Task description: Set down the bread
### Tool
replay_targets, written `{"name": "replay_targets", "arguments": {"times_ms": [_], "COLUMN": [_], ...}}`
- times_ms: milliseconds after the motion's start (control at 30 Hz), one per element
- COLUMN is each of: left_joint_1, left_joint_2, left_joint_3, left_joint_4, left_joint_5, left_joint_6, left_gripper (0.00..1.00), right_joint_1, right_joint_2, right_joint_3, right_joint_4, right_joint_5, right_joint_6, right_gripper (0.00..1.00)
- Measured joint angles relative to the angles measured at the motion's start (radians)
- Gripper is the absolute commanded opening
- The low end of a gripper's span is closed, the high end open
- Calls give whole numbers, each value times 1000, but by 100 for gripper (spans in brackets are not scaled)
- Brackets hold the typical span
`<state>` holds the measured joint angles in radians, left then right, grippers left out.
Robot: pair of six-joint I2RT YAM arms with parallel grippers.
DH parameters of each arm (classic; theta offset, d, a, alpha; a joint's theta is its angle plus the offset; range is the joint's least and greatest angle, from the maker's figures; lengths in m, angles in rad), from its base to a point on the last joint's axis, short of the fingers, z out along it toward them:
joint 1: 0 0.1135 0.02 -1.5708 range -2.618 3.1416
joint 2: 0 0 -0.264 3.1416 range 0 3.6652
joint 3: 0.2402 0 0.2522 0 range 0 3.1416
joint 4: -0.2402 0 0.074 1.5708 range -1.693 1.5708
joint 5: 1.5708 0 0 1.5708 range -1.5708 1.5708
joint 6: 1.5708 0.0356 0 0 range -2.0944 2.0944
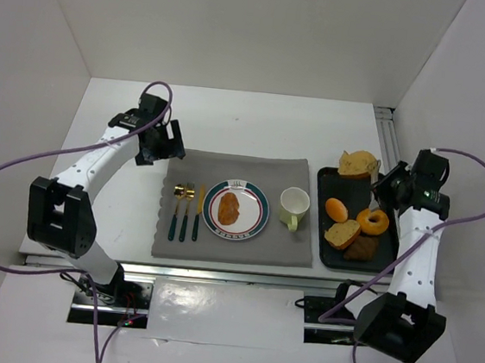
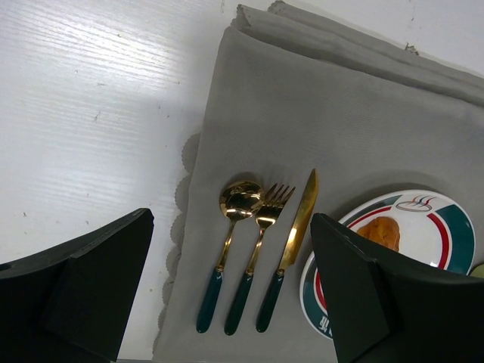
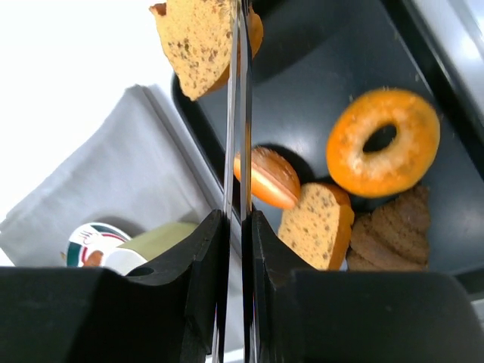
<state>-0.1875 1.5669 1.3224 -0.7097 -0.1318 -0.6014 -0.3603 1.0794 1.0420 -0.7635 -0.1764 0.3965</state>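
The right gripper (image 3: 238, 219), pinched narrow, holds a slice of bread (image 3: 198, 41) above the far end of the tray (image 3: 318, 68), with the plate (image 1: 258, 202) off to its left past the cup (image 1: 293, 206), while the left gripper (image 2: 231, 227) hangs wide open and empty.

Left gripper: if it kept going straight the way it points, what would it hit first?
Most likely the spoon and fork on the grey mat, seen between the open fingers of the left gripper; depth is unclear.
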Motion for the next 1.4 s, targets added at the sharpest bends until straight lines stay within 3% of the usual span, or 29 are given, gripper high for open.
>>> {"name": "replay_targets", "arguments": {"times_ms": [300,500,733,967,1233,1367,1400], "left_joint_1": [0,0,0,0,0,0,0], "left_joint_2": [29,32,35,35,43,49,51], "left_joint_3": [11,24,26,26,26,26,26], "left_joint_4": [2,3,4,4,4,4,4], "left_joint_5": [16,45,61,75,85,85,85], "left_joint_6": [0,-2,-3,-6,-8,-8,-8], "left_gripper": [99,99,99,99,99,99,99], "right_joint_1": [88,349,689,782,835,856,862], "right_joint_2": [-2,53,144,164,233,261,263], "right_joint_3": [84,150,175,175,159,159,159], "right_joint_4": [49,71,35,-42,-93,-105,-109], "right_joint_5": [-162,-248,-195,-142,-107,-72,-65], "right_joint_6": [-19,-79,-134,-153,-171,-177,-181], "right_gripper": [5,5,5,5,27,59,62]}}
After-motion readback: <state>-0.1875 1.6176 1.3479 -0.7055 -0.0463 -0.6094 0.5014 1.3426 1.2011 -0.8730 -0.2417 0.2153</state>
